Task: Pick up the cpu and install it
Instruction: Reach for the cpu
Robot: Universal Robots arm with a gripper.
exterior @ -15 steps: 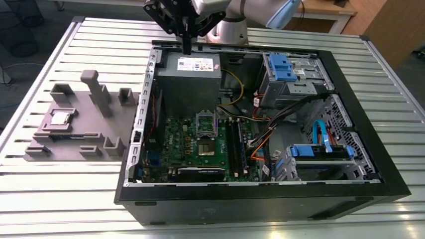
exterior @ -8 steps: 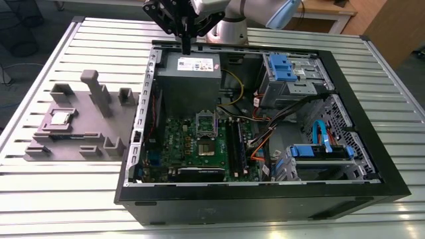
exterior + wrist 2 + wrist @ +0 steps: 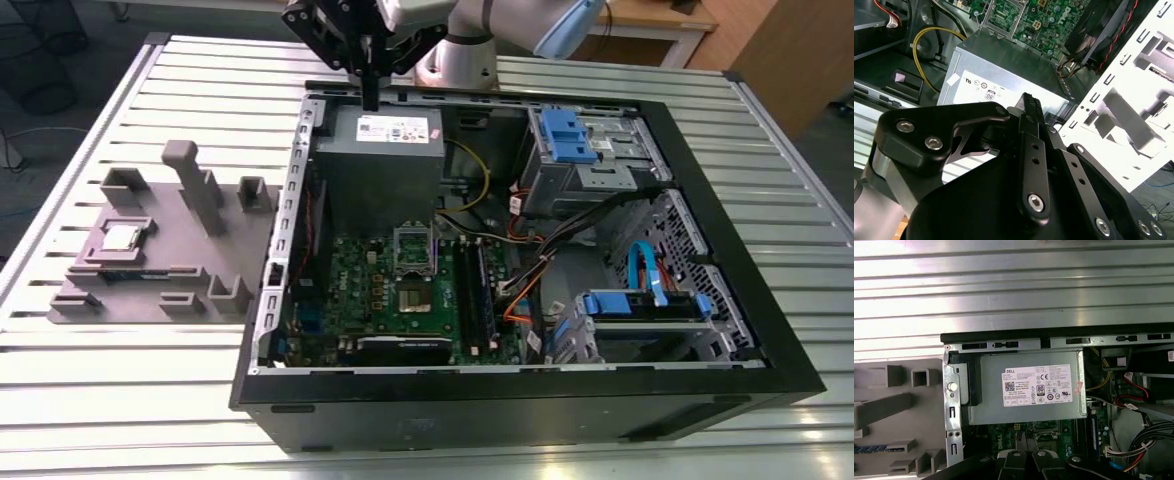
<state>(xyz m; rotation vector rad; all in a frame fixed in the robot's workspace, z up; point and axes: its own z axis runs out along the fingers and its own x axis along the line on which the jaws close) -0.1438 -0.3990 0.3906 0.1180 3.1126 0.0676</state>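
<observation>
The cpu [image 3: 123, 236], a small silver square chip, lies flat in a recess on the grey fixture [image 3: 174, 262] at the exterior view's left, outside the case. My gripper [image 3: 368, 98] hangs well away from it, above the back edge of the open computer case and over the grey power supply [image 3: 380, 150]. Its dark fingers [image 3: 1030, 107] stand together, shut with nothing between them. The metal-framed socket [image 3: 415, 252] with a dark centre sits on the green motherboard [image 3: 360, 290], below the power supply in the exterior view. The fingertips [image 3: 1026, 460] point down at the power supply.
The black case [image 3: 534, 400] lies on its side on a ribbed metal table [image 3: 120, 400]. Inside are blue drive brackets [image 3: 567, 135], cable bundles [image 3: 561, 240] and memory sticks [image 3: 477, 300]. Upright grey posts [image 3: 198, 185] rise from the fixture beside the chip.
</observation>
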